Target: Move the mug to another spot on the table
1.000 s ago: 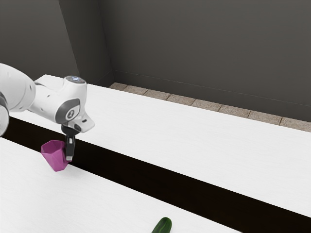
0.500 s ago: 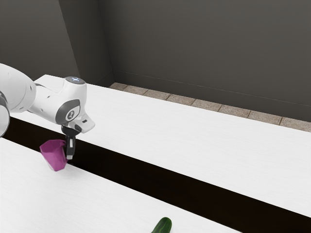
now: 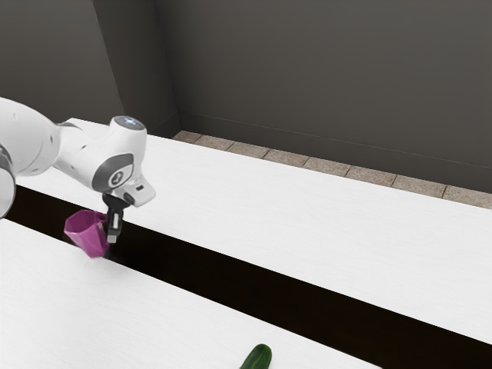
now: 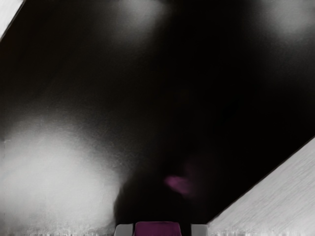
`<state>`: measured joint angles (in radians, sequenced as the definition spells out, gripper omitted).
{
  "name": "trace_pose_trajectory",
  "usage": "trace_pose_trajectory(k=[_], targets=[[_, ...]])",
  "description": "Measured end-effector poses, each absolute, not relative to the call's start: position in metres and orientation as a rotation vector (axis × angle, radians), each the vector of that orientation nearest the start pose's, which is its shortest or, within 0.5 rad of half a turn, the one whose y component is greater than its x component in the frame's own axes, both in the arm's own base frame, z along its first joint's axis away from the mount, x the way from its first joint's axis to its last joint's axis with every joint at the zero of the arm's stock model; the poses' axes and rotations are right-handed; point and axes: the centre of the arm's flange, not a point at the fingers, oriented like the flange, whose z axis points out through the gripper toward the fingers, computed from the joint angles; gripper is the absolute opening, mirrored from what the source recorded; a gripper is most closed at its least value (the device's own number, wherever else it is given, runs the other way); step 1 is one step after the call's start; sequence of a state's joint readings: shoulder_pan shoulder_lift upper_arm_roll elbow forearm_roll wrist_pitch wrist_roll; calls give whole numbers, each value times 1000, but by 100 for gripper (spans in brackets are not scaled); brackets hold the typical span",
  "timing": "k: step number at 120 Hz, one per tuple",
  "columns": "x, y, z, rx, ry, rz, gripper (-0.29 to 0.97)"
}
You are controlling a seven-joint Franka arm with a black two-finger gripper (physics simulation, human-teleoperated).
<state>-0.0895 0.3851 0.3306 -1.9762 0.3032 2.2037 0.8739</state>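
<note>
One white table runs across the exterior view, with a glossy dark band across it. The mug (image 3: 86, 233) is held just off the table, toward the exterior view's left, tilted, near the edge of the dark band. The gripper (image 3: 113, 231) hangs above that edge on the mug's right side, its jaws clamping the mug's handle from two sides. A cucumber (image 3: 257, 358) lies on the table, well apart from the mug, nearer the front and further right. Behind the table runs a strip of floor (image 3: 346, 171), then the wall (image 3: 323, 69).
</note>
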Motion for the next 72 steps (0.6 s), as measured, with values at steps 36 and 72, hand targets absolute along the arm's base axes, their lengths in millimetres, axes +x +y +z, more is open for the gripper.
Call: trace_pose_trajectory(k=[36,72], targets=[[592,92,292,-2508,1272,495,-6],[594,14,302,-2343,1369,533,-7]])
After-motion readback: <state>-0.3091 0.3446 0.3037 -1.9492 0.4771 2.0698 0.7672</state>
